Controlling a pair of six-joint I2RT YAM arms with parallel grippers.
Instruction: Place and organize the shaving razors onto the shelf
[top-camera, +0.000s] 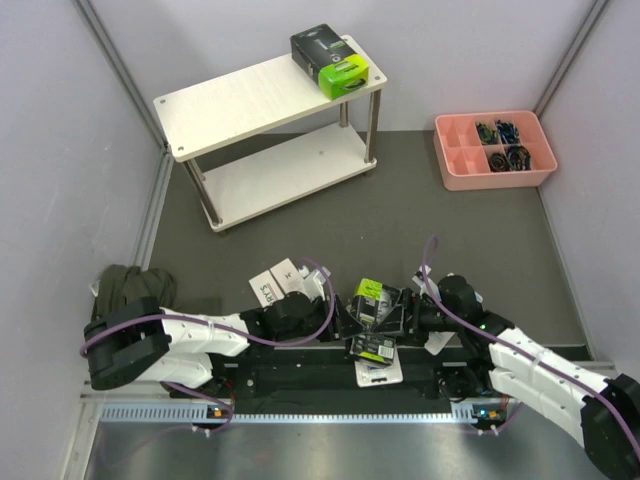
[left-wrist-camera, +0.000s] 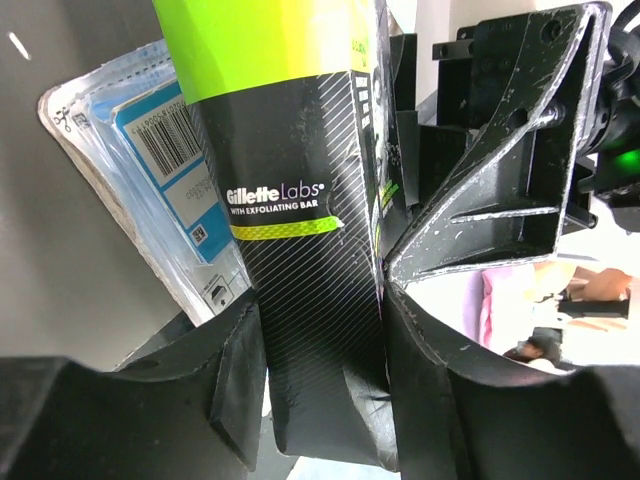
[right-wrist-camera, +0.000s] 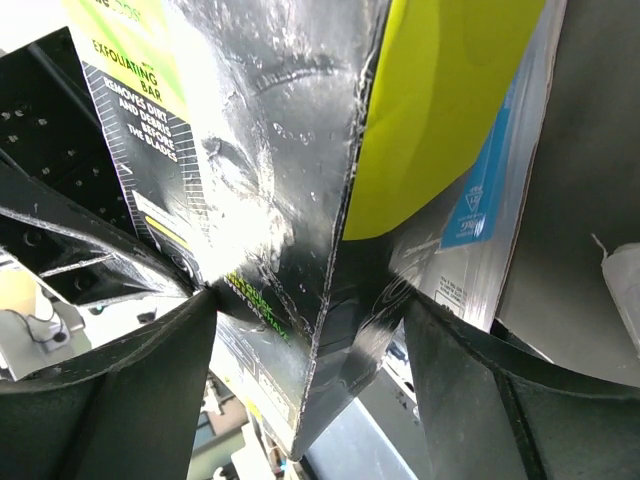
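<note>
A black and lime-green razor pack (top-camera: 372, 300) is held up between my two arms at the near middle of the table. My left gripper (left-wrist-camera: 320, 330) is shut on its lower end (left-wrist-camera: 300, 260), with both fingers pressed to its sides. My right gripper (right-wrist-camera: 310, 300) stands open around the same pack's corner (right-wrist-camera: 300, 200) from the other side. Under them lies a clear blister pack with a blue card (left-wrist-camera: 160, 150). Two slim white boxes (top-camera: 278, 282) lie to the left. A further black and lime-green pack (top-camera: 330, 60) sits on the top board of the shelf (top-camera: 240, 100).
A pink compartment tray (top-camera: 460, 170) with small dark items stands at the far right. A dark green bundle (top-camera: 130, 285) lies by the left wall. Grey walls close in the table on three sides. The arms' bases and a metal rail run along the near edge.
</note>
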